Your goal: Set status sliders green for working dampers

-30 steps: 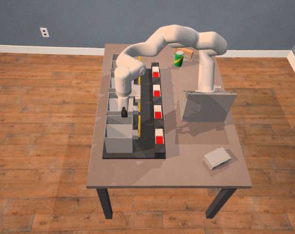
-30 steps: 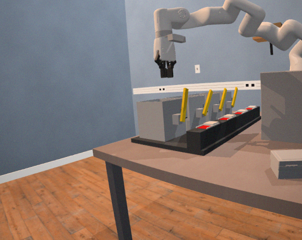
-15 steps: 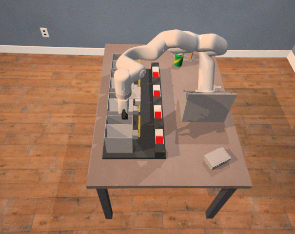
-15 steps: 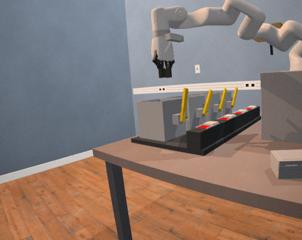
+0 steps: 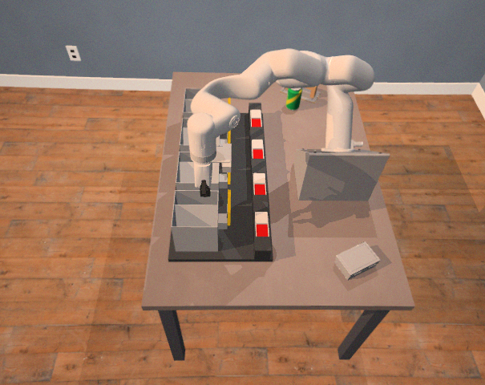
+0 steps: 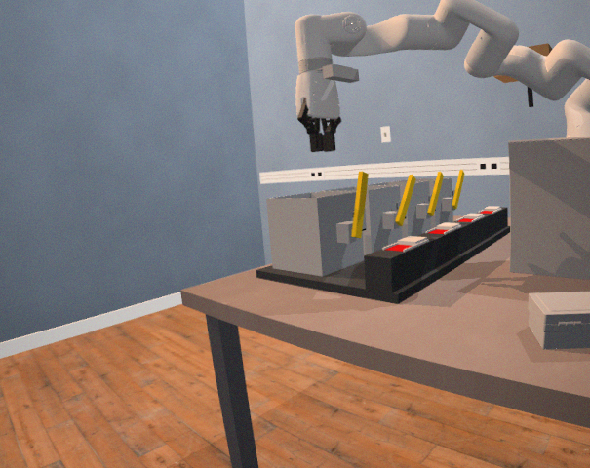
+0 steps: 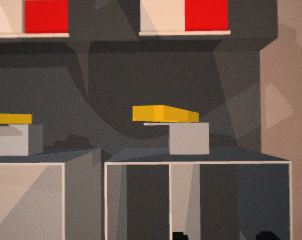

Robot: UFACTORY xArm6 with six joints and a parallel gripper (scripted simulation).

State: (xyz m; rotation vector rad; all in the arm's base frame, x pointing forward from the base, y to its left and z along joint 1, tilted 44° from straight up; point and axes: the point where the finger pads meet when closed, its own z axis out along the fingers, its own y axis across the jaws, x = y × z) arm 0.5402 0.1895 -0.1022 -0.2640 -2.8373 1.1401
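Observation:
Four grey open-topped dampers stand in a row on a black base. The nearest damper (image 5: 195, 239) (image 6: 295, 234) (image 7: 263, 200) has a yellow lever (image 5: 228, 207) (image 6: 359, 204) (image 7: 163, 113) on its side, tilted slightly in the exterior view. Inside it, the wrist view shows a light strip between dark areas. Its slider (image 5: 262, 229) (image 6: 398, 248) (image 7: 206, 15) shows red. The other sliders (image 5: 260, 189) (image 5: 257, 153) (image 5: 256, 122) also show red, with white covers beside the red. My gripper (image 5: 204, 191) (image 6: 322, 145) (image 7: 223, 236) is partly open and empty, high above the near part of the damper row.
A black slider rail (image 5: 263, 249) (image 6: 378, 274) runs along the base in front of the levers. A grey upright panel (image 5: 341, 178) (image 6: 552, 212) stands near the arm's base. A grey case (image 5: 357, 258) (image 6: 567, 322) lies at the near right. A green can (image 5: 293, 99) stands at the back.

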